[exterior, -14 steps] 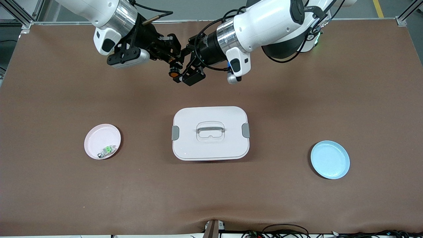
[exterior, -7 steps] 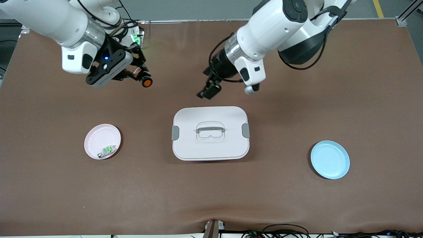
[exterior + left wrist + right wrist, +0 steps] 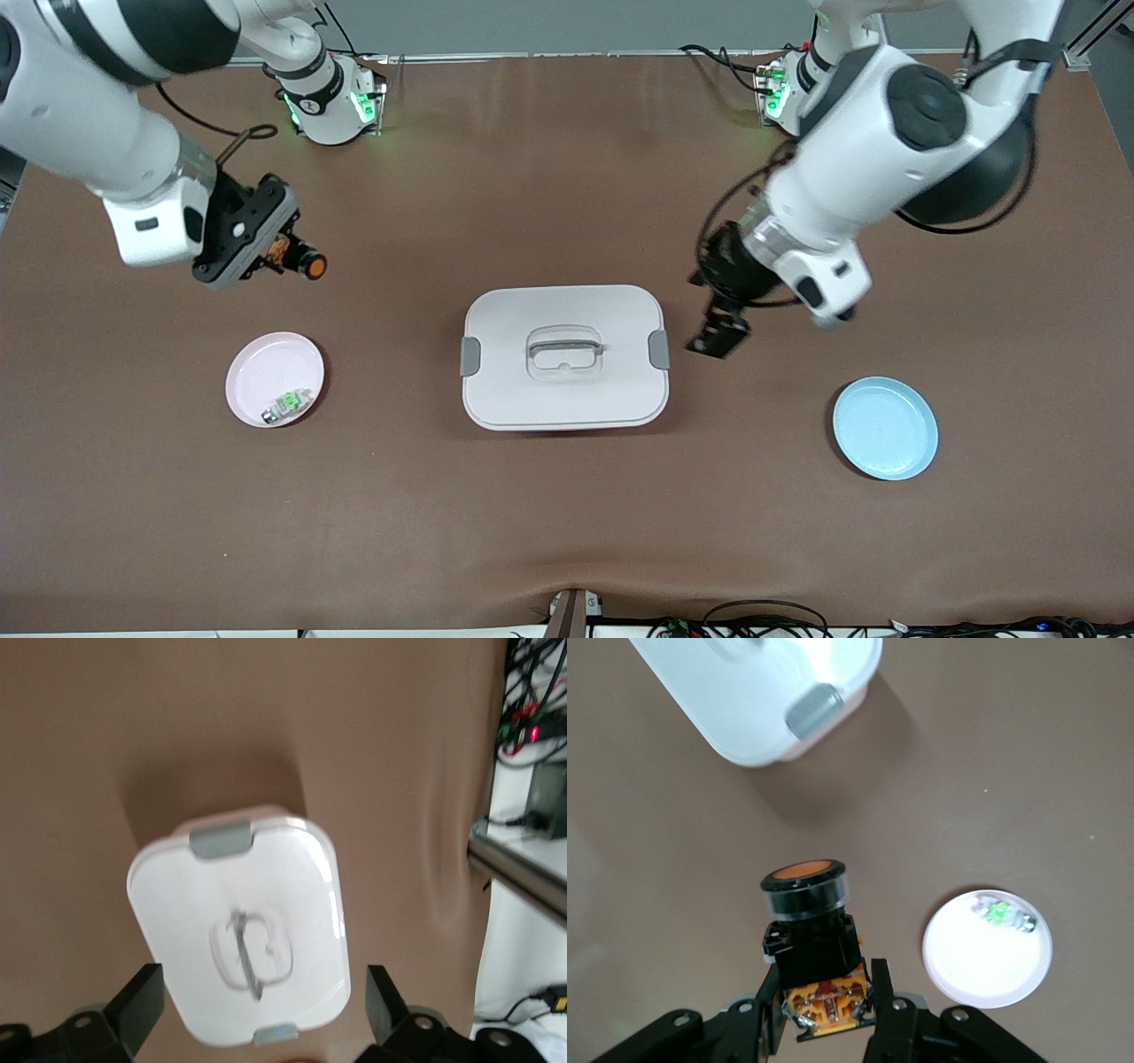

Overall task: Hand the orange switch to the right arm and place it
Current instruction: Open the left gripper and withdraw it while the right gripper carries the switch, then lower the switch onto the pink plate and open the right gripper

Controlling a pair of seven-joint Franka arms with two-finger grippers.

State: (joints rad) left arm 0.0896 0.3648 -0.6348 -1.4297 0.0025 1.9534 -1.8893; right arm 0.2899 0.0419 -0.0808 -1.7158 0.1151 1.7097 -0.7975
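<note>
The orange switch (image 3: 310,264), black with a round orange cap, is held in my right gripper (image 3: 288,255), which is shut on its body up in the air. It is over bare table near the pink plate (image 3: 275,379). In the right wrist view the switch (image 3: 806,904) sticks out from between the fingers of the right gripper (image 3: 826,1005), with the pink plate (image 3: 988,961) to one side below. My left gripper (image 3: 719,335) is open and empty over the table beside the white lidded box (image 3: 563,356). In the left wrist view the left gripper (image 3: 261,1010) shows spread fingers over the box (image 3: 204,895).
The pink plate holds a small green-and-clear part (image 3: 288,404), which also shows in the right wrist view (image 3: 1001,914). A light blue plate (image 3: 884,428) lies toward the left arm's end. The white box stands mid-table, and one corner of it shows in the right wrist view (image 3: 757,691).
The grippers met over the table with the switch between them. The left gripper swung away to beside the box. The right gripper carried the switch toward the pink plate.
</note>
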